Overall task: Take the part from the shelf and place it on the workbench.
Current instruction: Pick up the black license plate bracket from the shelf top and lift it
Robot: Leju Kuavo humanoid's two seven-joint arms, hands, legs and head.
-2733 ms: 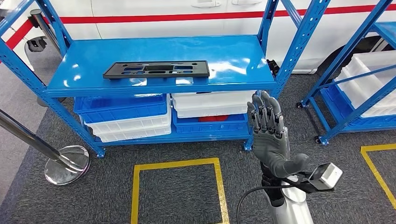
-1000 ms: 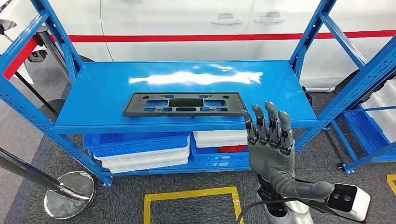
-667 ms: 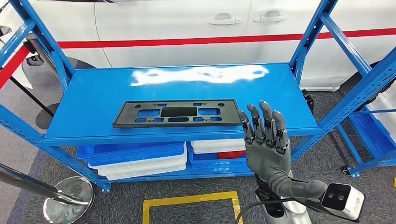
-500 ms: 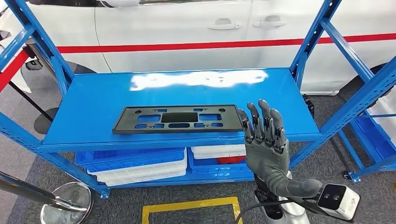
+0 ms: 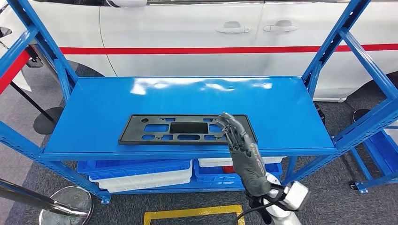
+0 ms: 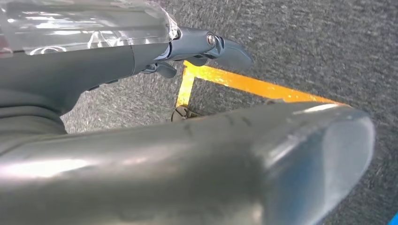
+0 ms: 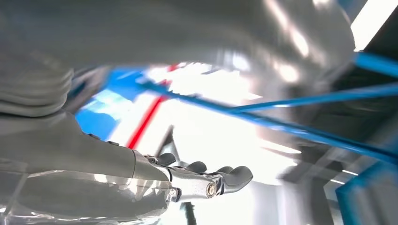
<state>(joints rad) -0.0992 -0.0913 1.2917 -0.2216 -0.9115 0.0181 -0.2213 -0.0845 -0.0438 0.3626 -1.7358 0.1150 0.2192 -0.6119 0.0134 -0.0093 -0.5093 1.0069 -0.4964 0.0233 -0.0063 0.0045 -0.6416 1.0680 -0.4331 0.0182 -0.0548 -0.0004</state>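
We are reaching our right hand (image 5: pixel 241 145), fingers apart and holding nothing, over the right end of the black part (image 5: pixel 187 129), lying lengthwise along the shelf (image 5: pixel 291 112) front, stretching leftward.

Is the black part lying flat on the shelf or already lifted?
Lying flat: the black part rests on the blue shelf, with the right hand reaching over its end; no lift visible.

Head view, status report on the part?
Right hand open over part's right end. Black part flat on blue shelf, not gripped. Nothing blocking.
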